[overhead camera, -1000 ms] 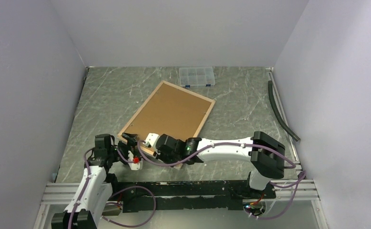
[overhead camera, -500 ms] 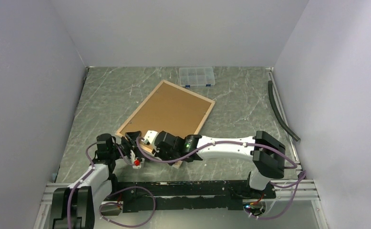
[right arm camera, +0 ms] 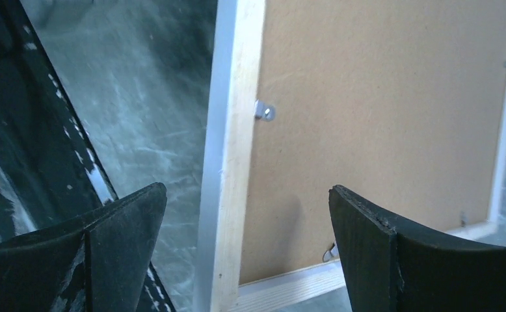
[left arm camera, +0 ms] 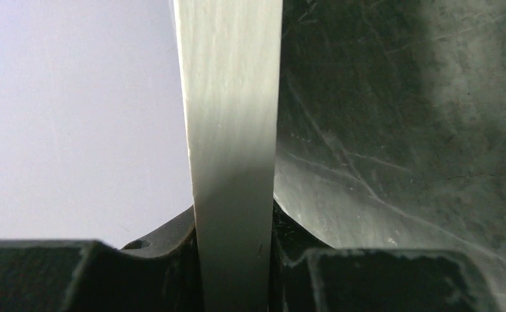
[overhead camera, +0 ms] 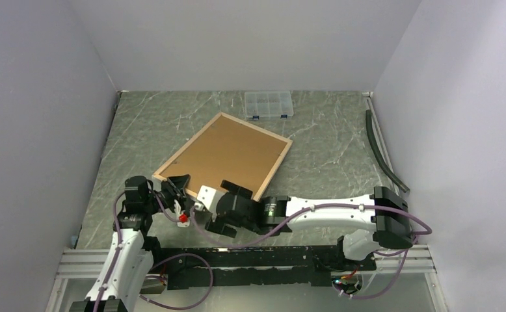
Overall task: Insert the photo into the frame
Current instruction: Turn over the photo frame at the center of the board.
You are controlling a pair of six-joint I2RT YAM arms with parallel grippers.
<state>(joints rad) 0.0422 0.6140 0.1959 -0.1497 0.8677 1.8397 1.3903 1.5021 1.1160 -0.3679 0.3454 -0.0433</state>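
Observation:
The frame (overhead camera: 271,169) is held tilted, back side up, its near edge raised off the table, its light wood border around a brown backing board (overhead camera: 227,153). The photo is hidden. My left gripper (overhead camera: 175,184) is at the frame's near-left corner. In the left wrist view the frame's pale edge (left arm camera: 231,130) runs straight up between the jaws, which press on both its sides. My right gripper (overhead camera: 202,207) hovers open over the near edge. In the right wrist view the frame's wooden rail (right arm camera: 234,162) and a corner lie below the spread fingers (right arm camera: 123,221) of that gripper (right arm camera: 247,195), untouched.
A small clear compartment box (overhead camera: 268,104) stands at the back edge. A black hose (overhead camera: 384,153) lies along the right wall. Metal tabs (right arm camera: 264,112) hold the backing board (right arm camera: 380,117). Grey walls close three sides, and a metal rail (overhead camera: 250,260) runs along the near edge.
My left gripper has shut on the frame's near-left corner. My right gripper has let go, opened wide and moved up. The frame has turned slightly.

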